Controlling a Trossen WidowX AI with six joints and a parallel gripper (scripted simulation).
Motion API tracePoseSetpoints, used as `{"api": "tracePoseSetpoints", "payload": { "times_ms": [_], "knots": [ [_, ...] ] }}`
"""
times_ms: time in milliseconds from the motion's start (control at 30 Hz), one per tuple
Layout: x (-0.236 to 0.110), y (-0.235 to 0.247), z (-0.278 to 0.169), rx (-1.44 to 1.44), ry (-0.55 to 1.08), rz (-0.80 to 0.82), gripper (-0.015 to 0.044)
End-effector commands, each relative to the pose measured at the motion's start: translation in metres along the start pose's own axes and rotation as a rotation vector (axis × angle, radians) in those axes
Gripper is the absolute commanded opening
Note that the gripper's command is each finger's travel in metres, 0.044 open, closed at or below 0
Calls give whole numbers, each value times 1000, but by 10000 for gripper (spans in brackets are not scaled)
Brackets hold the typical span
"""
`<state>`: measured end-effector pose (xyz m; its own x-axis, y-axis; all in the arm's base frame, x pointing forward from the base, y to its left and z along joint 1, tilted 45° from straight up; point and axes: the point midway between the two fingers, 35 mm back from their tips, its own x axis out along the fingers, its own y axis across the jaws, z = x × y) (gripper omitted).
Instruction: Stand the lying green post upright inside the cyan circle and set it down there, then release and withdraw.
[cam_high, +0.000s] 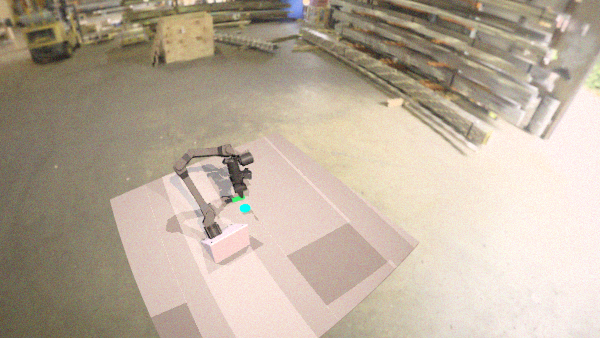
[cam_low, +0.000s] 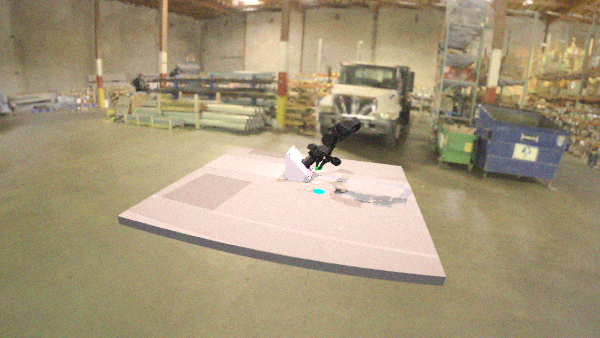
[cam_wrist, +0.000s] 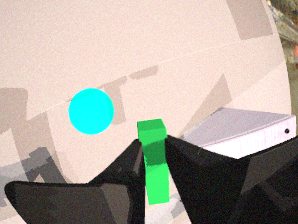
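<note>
Green post (cam_wrist: 154, 163) gripped, plain only from the wrist.

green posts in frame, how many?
1. The green post is clamped between the gripper jaws, off the mat, to the right of the cyan circle in the wrist view. None other shows in any view.

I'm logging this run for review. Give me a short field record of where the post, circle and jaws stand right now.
gripper: jaws shut on the green post
green post: held between the jaws, off the platform, not in the circle
cyan circle: uncovered, up and left of the post in the wrist view
white base block: right of the post in the wrist view
stage: post carried, not yet set down
</note>
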<state>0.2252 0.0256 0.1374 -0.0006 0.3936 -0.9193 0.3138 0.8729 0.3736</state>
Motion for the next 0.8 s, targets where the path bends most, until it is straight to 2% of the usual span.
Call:
{"api": "tracePoseSetpoints", "payload": {
  "times_ms": [0,767],
  "knots": [
    [0,-1,-1,-3,-27,-22,23],
    [6,-3,-3,-15,-134,-118,23]
  ]
}}
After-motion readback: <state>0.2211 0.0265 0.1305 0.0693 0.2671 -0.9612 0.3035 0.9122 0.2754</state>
